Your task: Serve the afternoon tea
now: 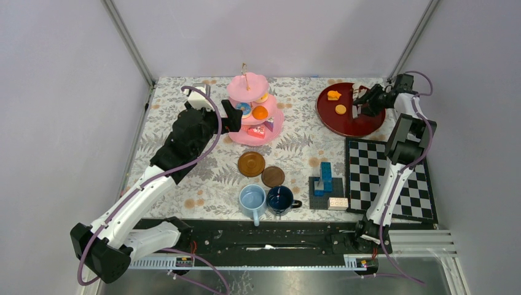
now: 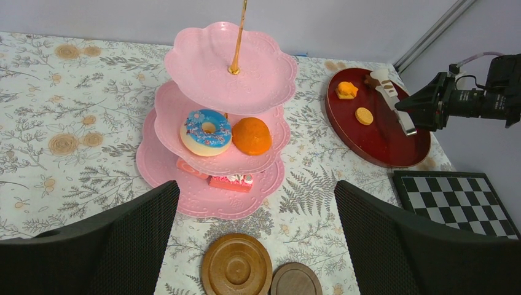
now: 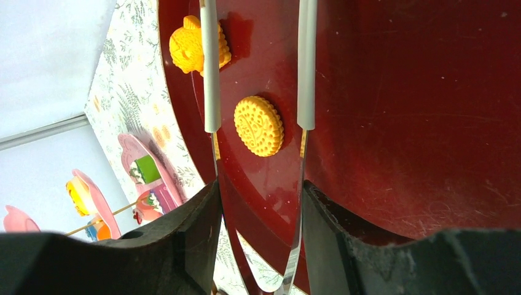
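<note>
We see a counter with a flowery cloth on it. On the right side lies a black-and-white chequered board. Behind the board sits a round dark red tray.

The pink stand with three tiers stands at the back, near the middle of the counter. The left gripper is just beside the stand, on its left. It is open wide and holds nothing.

The right gripper is over the red tray. It is closed around a pair of tongs with white sleeves. The two tong arms lie nearly level over the tray.

A stack of blue blocks stands just left of the board. The light-blue mug and the dark-blue mug stand side by side near the front. Behind them lie two brown saucers, close together.

On the middle tier of the stand sit a blue doughnut and an orange bun. A red and pink cake lies on the bottom tier.

On the tray lies a round yellow biscuit, to the left of the tongs. We cannot tell if they touch it. A yellow fish-shaped cake lies near it.
</note>
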### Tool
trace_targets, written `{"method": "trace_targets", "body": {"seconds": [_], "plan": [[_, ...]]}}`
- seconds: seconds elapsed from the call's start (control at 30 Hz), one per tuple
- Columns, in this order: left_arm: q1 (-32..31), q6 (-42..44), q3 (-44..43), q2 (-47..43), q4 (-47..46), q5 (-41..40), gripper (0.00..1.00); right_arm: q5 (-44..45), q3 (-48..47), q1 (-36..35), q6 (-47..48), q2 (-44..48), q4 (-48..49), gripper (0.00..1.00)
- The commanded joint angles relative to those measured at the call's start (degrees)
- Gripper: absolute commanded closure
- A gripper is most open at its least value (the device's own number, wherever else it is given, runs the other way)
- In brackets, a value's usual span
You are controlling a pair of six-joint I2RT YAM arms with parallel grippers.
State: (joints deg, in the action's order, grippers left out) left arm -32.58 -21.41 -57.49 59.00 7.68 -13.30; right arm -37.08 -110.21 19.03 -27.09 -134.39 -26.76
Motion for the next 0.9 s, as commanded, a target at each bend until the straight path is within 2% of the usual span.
{"method": "trace_targets", "body": {"seconds": [0.0, 0.23, 0.33, 0.53, 0.63, 0.73, 0.87], "plan": [[-0.11, 0.49, -1.09, 0.08, -1.10, -0.30, 0.01, -1.77, -3.85, -1.09, -0.67, -1.31, -0.92, 0.53], [-0.12, 0.41, -1.08, -0.21, -1.13, -0.28, 0.01, -0.17, -3.88, -1.18, -0.67, 0.31, -1.59, 0.64], [-0.12, 0.40, -1.12, -0.26, -1.13, -0.30, 0.01, -0.56, -3.49, -1.18, -0.89, 1.02, -1.54, 0.73], [-0.12, 0.40, -1.04, -0.55, -1.10, -0.32, 0.01, -1.14, -1.85, -1.16, -1.53, 2.65, -0.93, 0.78], [-0.10, 0.40, -1.01, -0.62, -1.15, -0.28, 0.01, -0.02, -1.34, -1.25, -1.03, 3.65, -1.21, 0.78], [-0.12, 0.32, -1.05, -0.71, -1.18, -0.23, 0.01, 3.16, -1.75, -1.40, 1.37, 4.25, -3.52, 0.70], [-0.12, 0.23, -1.04, -0.73, -1.18, 0.01, 0.01, 8.76, -4.89, -2.60, 6.43, 3.70, -9.58, 0.66]]}}
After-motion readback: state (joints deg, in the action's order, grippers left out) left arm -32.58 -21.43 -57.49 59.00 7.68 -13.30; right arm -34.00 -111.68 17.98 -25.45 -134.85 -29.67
